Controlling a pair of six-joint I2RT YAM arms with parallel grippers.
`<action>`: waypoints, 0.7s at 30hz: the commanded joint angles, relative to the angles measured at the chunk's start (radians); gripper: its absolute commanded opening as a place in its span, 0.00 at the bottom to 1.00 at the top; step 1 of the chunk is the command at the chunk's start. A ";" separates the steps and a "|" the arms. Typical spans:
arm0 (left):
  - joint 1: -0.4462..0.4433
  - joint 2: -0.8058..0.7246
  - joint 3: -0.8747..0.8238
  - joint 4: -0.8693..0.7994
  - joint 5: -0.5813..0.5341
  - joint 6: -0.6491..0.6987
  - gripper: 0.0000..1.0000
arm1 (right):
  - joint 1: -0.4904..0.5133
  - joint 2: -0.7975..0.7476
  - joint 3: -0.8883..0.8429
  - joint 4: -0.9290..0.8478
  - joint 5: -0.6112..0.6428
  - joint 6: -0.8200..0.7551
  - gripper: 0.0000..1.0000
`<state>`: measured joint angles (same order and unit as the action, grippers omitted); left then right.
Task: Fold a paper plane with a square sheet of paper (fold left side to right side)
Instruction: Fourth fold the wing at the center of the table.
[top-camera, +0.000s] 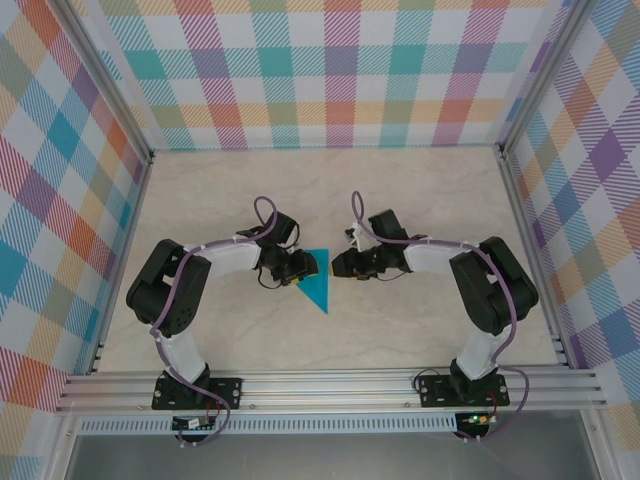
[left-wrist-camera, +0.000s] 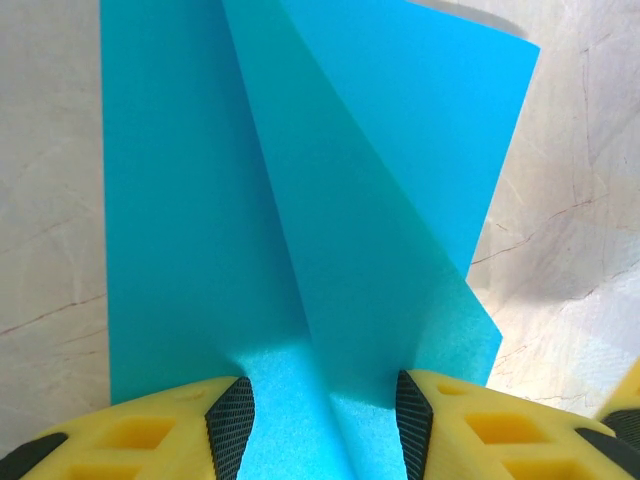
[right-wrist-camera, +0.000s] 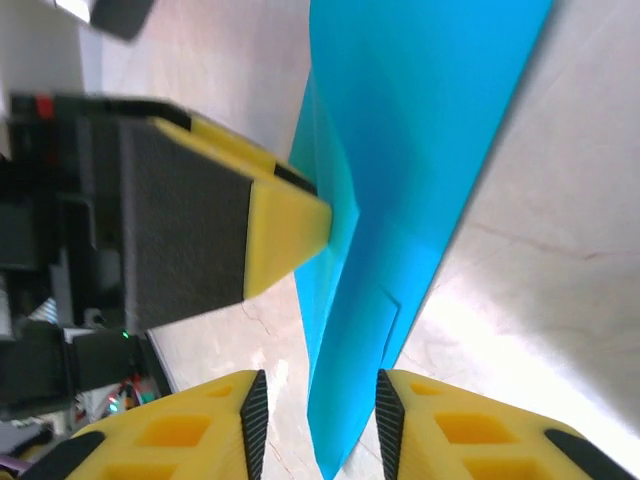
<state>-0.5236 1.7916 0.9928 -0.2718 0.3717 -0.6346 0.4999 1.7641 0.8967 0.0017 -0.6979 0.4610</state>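
The teal paper sheet (top-camera: 320, 288) lies in the middle of the table (top-camera: 420, 200), folded to a pointed wedge with layers overlapping along a slanted crease, and both arms are in on it from either side. The left gripper (top-camera: 303, 268) has its jaws parted, fingers (left-wrist-camera: 230, 425) set at the sheet's edge with paper running between them, not pinched. The right gripper (top-camera: 338, 265) is parted too, held empty above the table beside the sheet's right edge.
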 joint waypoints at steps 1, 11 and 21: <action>-0.011 0.070 -0.030 -0.085 -0.106 0.021 0.47 | -0.008 0.032 0.041 0.057 -0.079 0.065 0.34; -0.012 0.069 -0.026 -0.085 -0.105 0.023 0.47 | 0.004 0.145 0.102 0.078 -0.091 0.105 0.33; -0.012 0.063 -0.028 -0.086 -0.105 0.023 0.47 | 0.025 0.179 0.130 0.075 -0.091 0.111 0.33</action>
<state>-0.5236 1.7920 0.9932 -0.2726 0.3717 -0.6342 0.5179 1.9133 1.0054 0.0601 -0.7624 0.5663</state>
